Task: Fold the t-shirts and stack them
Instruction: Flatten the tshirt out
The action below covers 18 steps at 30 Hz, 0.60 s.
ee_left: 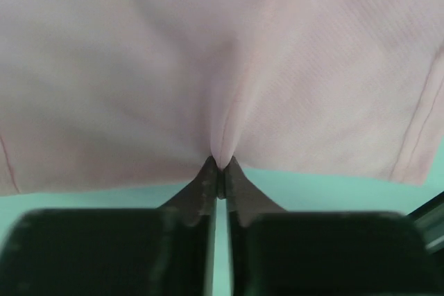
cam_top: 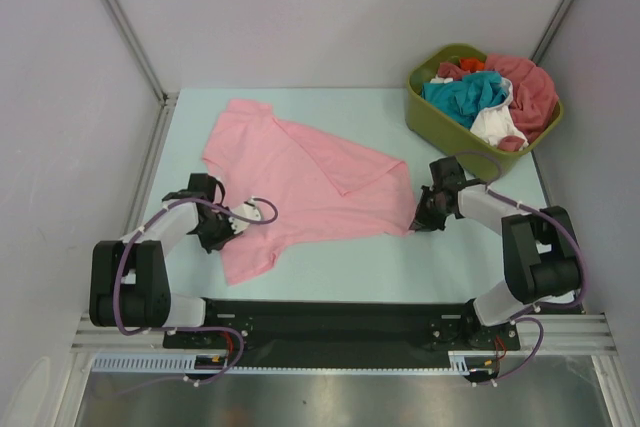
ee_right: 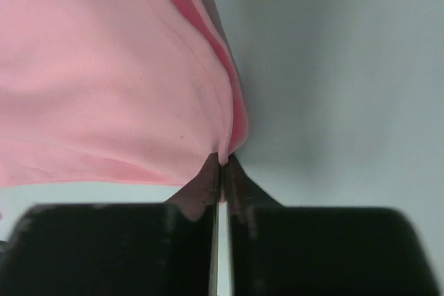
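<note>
A light pink t-shirt (cam_top: 300, 182) lies spread across the middle of the table, partly folded over itself. My left gripper (cam_top: 222, 230) is shut on its near left edge; in the left wrist view the cloth (ee_left: 222, 67) puckers into the closed fingertips (ee_left: 208, 175). My right gripper (cam_top: 418, 219) is shut on the shirt's near right corner; in the right wrist view the pink cloth (ee_right: 118, 81) is pinched between the fingertips (ee_right: 210, 175). More t-shirts, teal (cam_top: 462, 97), white (cam_top: 496, 123) and coral-red (cam_top: 530, 87), sit heaped in the tub.
An olive-green plastic tub (cam_top: 432, 119) stands at the back right corner of the pale table (cam_top: 350, 267). Grey walls close in left, right and behind. A black rail (cam_top: 330, 322) with the arm bases runs along the near edge.
</note>
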Tool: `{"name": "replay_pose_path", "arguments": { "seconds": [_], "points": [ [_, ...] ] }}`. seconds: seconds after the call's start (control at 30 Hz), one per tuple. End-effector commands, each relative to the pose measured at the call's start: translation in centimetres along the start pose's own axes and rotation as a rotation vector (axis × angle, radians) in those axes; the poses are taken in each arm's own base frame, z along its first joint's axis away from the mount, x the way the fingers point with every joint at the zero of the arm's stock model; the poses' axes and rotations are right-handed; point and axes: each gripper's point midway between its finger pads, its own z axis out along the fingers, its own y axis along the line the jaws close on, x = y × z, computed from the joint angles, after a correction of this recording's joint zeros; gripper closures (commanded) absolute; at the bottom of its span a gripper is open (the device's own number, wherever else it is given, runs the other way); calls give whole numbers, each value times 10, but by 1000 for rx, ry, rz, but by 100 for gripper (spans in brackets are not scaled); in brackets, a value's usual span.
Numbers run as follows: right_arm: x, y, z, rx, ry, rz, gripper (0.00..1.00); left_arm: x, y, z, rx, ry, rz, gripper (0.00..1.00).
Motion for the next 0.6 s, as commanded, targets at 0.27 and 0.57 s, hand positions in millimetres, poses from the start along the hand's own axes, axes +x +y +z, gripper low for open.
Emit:
{"name": "replay_pose_path", "arguments": {
  "seconds": [0.27, 0.57],
  "points": [
    [-33, 50, -112, -158, -142, -55, 100, -59, 46, -104, -98, -299, -258, 99],
    [-47, 114, -294, -380, -334, -175, 100, -59, 52, -290, -371, -427, -325, 100]
  ]
}}
